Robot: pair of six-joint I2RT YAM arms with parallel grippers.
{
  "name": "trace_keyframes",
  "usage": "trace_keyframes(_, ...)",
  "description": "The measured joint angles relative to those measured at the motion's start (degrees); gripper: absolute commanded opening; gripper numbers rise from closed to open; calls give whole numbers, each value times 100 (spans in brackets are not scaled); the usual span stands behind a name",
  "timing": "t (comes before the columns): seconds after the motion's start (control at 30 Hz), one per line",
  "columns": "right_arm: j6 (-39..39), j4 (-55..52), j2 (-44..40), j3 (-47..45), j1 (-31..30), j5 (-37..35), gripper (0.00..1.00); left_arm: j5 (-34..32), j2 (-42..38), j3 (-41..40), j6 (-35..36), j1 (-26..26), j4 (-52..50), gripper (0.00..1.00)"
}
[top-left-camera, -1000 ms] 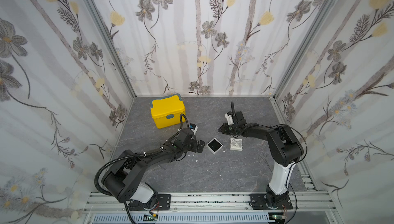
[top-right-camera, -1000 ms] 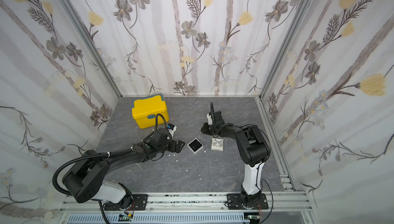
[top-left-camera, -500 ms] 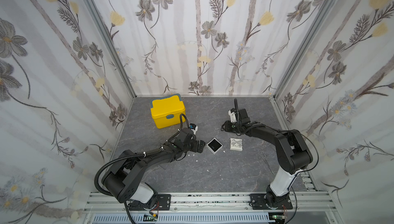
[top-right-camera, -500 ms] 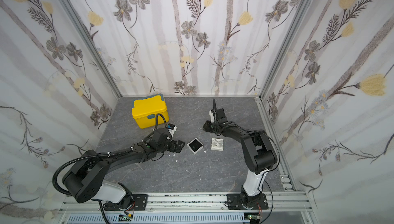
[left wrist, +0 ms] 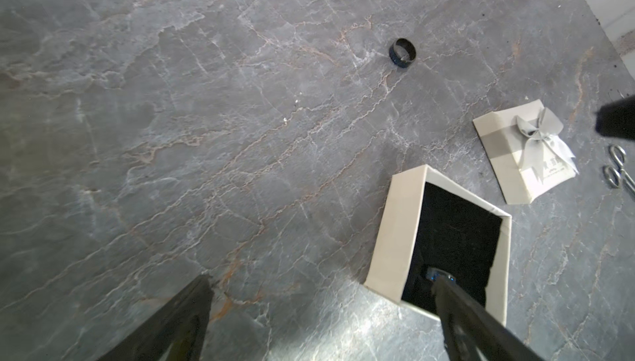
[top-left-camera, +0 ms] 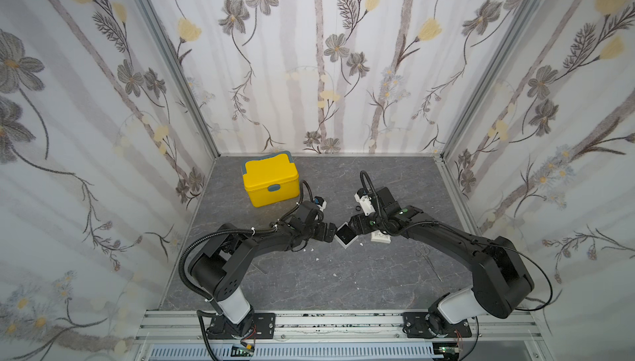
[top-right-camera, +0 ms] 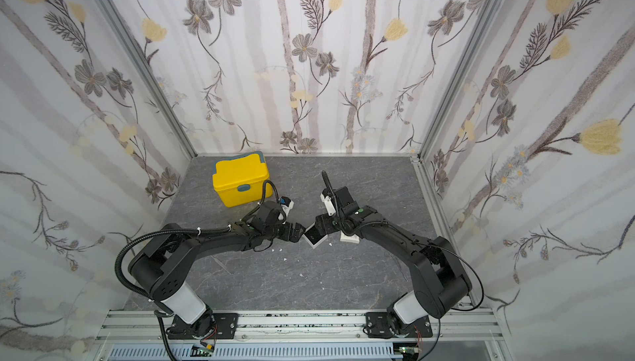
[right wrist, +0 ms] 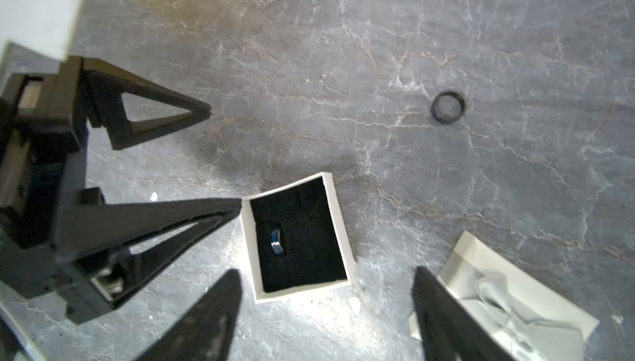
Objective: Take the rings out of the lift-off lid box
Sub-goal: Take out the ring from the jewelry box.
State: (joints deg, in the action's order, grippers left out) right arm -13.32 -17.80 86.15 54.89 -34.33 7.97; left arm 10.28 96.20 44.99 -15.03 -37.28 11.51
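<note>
Top view: open box (top-left-camera: 345, 237) sits between left gripper (top-left-camera: 328, 233) and right gripper (top-left-camera: 354, 227). Left wrist: jaws wide apart, empty; one ring (left wrist: 402, 53) lies out on the table, far of the box. Right wrist: jaws apart, empty; second ring (right wrist: 276, 242) sits in the box. Next, probably: a fine pinch to lift it out.

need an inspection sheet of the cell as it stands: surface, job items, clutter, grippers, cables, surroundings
Surface: grey stone-pattern table, white scraps scattered on it.
Job's things: white box open; one ring inside it; other ring out on the table; lid lying beside the box.
Clutter: yellow box shut, at the back; scissors near the lid.
Grippers: left gripper open, one fingertip at the box wall; right gripper open, empty, above the box.
Cables: black hose loops off the left arm, clear of the box.
Surroundings: floral walls; metal rail in front.
</note>
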Motion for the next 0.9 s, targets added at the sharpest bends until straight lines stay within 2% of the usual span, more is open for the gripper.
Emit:
trace_keyframes(0.1, 17, -17, 22, -2, -114, -103, 27, 94, 46, 20, 0, 0, 72, 100)
trace_keyframes(0.3, 127, -11, 352, 210, -479, -140, 24, 205, 105, 17, -17, 0, 164, 100)
trace_keyframes(0.5, 184, 31, 533, 221, -619, -232, 12, 328, 186, -50, -94, 0, 286, 100)
trace_keyframes(0.9, 181, 101, 1097, 179, -660, -315, 8, 348, 201, -111, -157, 0, 330, 100)
